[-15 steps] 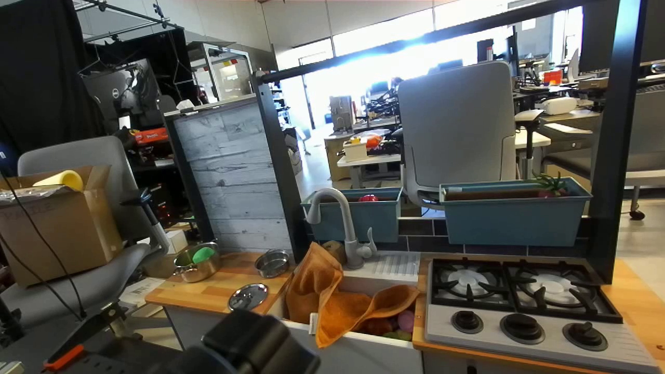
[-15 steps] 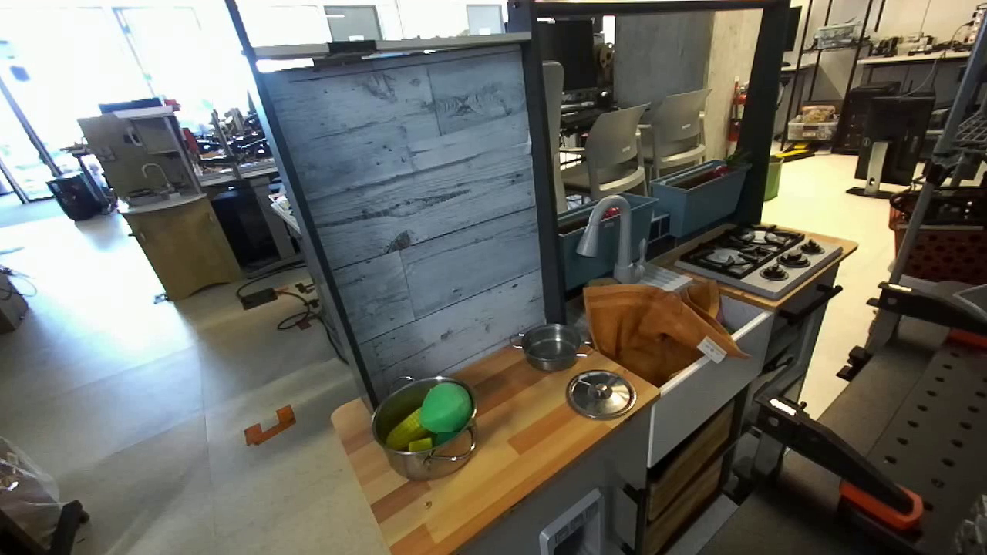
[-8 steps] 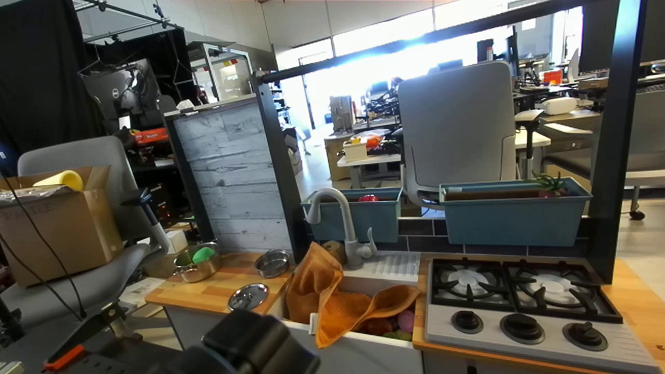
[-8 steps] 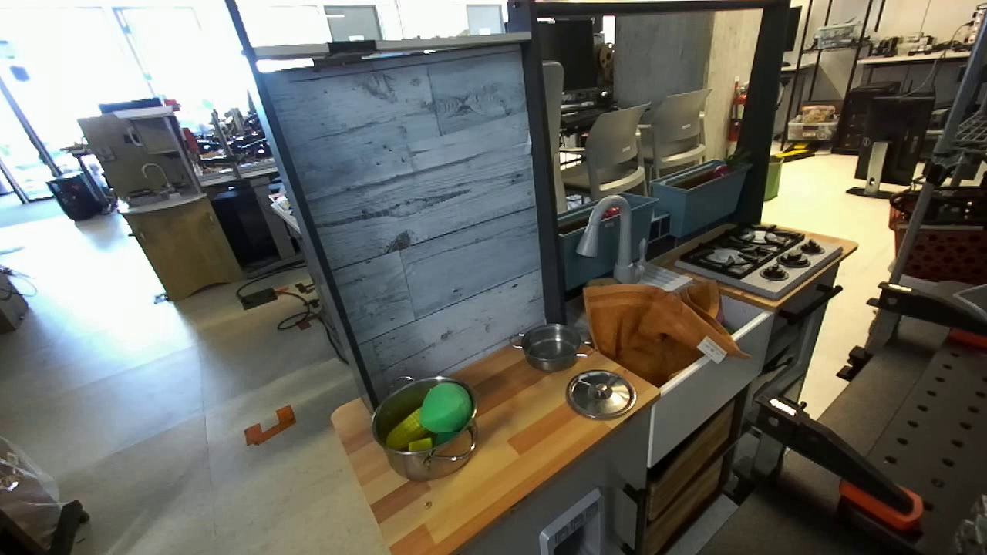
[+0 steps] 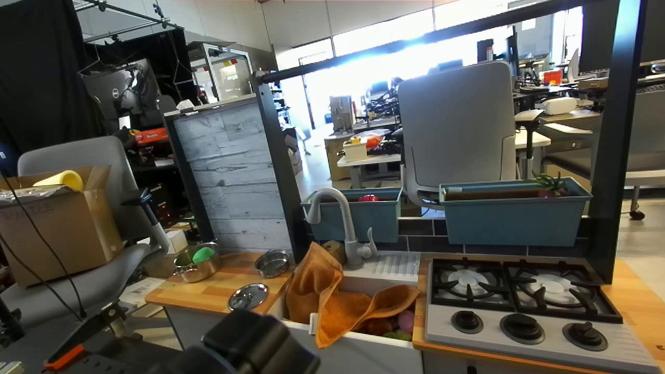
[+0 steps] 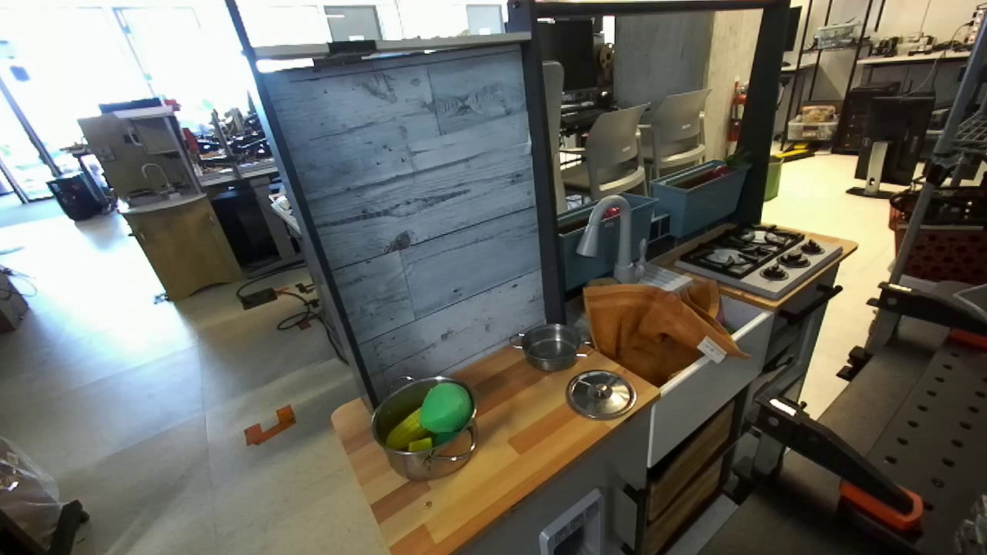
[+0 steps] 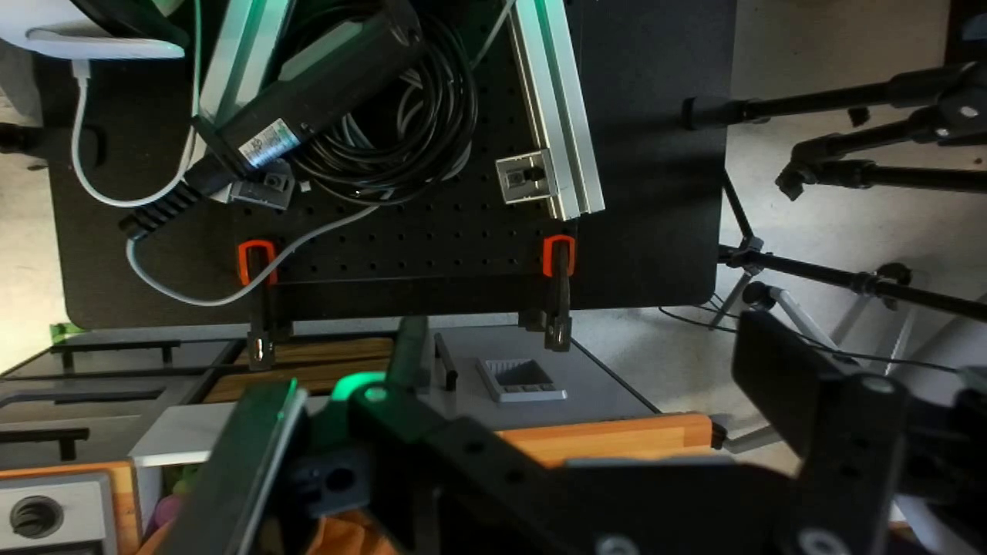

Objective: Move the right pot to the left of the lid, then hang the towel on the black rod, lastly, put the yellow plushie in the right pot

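In both exterior views we see the right pot (image 6: 552, 351), the smaller steel one, standing upright on the wooden tabletop (image 6: 509, 459), its mouth facing up. Its two handles point opposite ways, and in an exterior view the line through them runs nearly side to side. Near the pot, closer to the camera, the lid (image 6: 601, 397) lies flat, handle up, by the tabletop's edge next to the sink (image 6: 713, 397).

We find the towel (image 5: 332, 309) bunched in the sink. Its long axis runs crosswise, from a raised peak beside the faucet (image 5: 347, 223) to the rim on the side of the stove (image 5: 511, 301); one corner points down over the sink's front wall. Well above it the black rod (image 5: 467, 30) stretches straight between two posts (image 5: 279, 166), slanting up to the right in this exterior view.

The yellow plushie (image 6: 405, 428), shaped like an ear of corn, lies in the larger pot (image 6: 409, 466), partly hidden by a green piece (image 6: 447, 407); the length we can see slants up toward the right.

In the wrist view we see the jaws, blurred and set wide apart, with a black perforated board (image 7: 416, 254) beyond them.
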